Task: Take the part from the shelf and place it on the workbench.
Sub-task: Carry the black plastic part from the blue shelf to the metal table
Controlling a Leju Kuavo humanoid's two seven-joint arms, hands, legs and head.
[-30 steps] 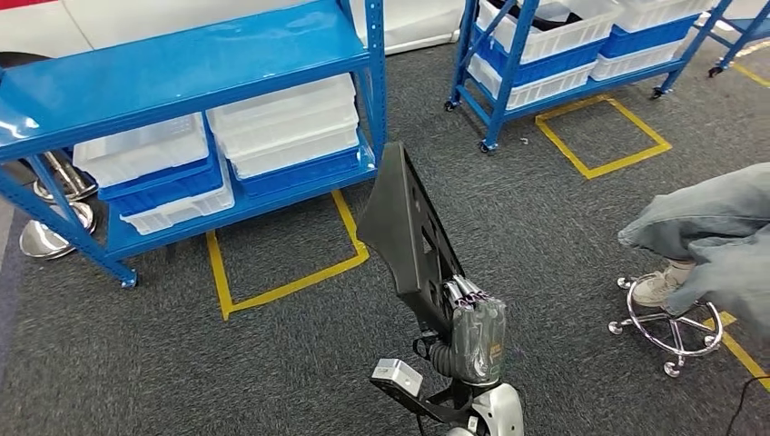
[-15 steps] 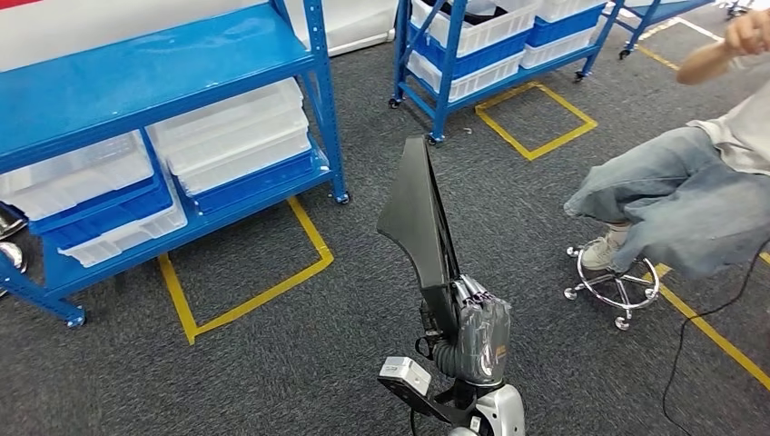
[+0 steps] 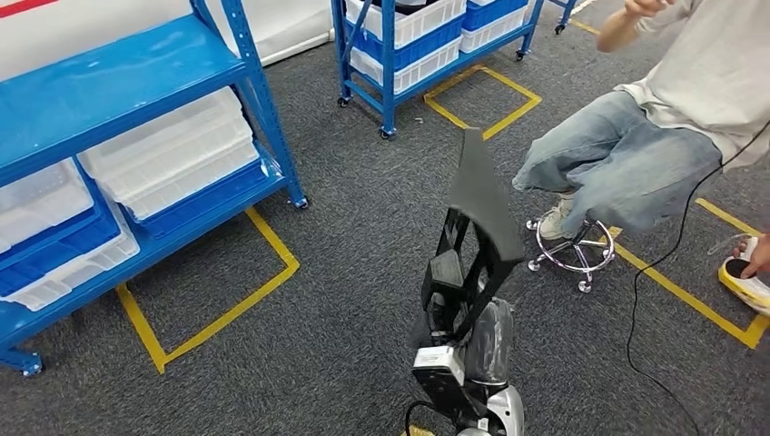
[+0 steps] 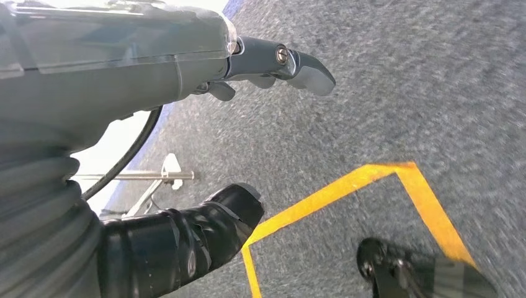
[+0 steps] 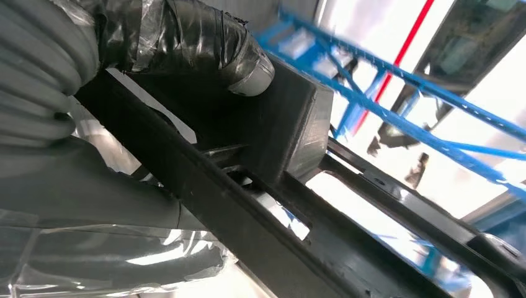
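A black, flat, cut-out plastic part (image 3: 477,209) stands upright in front of me, its lower end gripped by my right hand (image 3: 486,341) near the bottom middle of the head view. In the right wrist view the dark thumb (image 5: 186,43) presses on a boxy block of the part (image 5: 298,143), with the frame's bars running past it. My left hand (image 4: 142,68) hangs over the grey carpet with thumb and fingers apart and nothing in it.
A blue shelf (image 3: 136,100) with white bins (image 3: 172,150) stands at the left, and a second blue rack (image 3: 409,36) is at the back. A person (image 3: 636,154) sits on a wheeled stool (image 3: 572,250) at the right. Yellow tape (image 3: 218,309) and a black cable (image 3: 654,272) lie on the carpet.
The whole view has swung to the right: the shelves slid left and the seated person came further in. The part stays in my right hand, now showing its open ribbed side.
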